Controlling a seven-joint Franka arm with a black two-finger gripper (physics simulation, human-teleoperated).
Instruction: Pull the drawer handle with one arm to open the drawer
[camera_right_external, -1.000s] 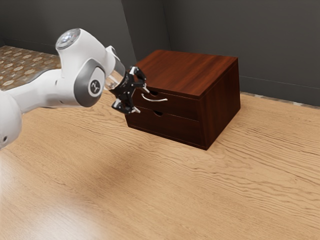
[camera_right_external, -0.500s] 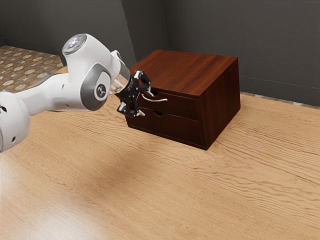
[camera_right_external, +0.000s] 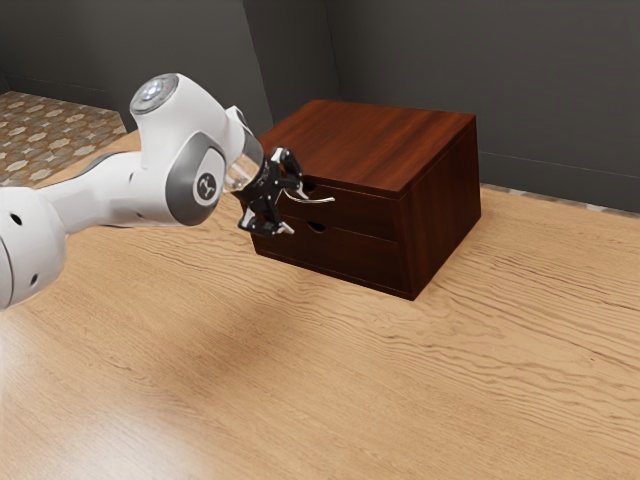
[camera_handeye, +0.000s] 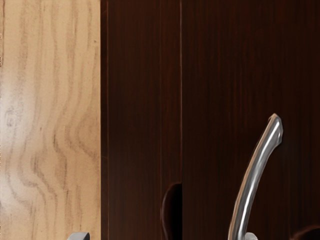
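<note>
A dark wooden cabinet (camera_right_external: 372, 140) stands on the wooden table, with two drawer fronts facing the exterior view's left. The upper drawer (camera_right_external: 355, 212) carries a curved silver handle (camera_right_external: 312, 197) and sits flush with the cabinet face. My black gripper (camera_right_external: 287, 206) is open, right at the handle's near end, with one finger above and one below. In the wrist view the handle (camera_handeye: 255, 180) curves across the upper drawer front (camera_handeye: 225, 75), and two grey fingertips (camera_handeye: 79, 235) peek in at the edge. One of them is close beside the handle.
The lower drawer (camera_right_external: 340, 250) has only a finger notch (camera_handeye: 172, 210). Wooden tabletop (camera_right_external: 330, 380) spreads wide in front of the cabinet. Dark walls stand behind it, and a patterned floor (camera_right_external: 50, 125) lies at the far left.
My arm has advanced toward the exterior view's right, bringing the open gripper from just short of the cabinet front up to the handle's end. The drawer has not moved.
</note>
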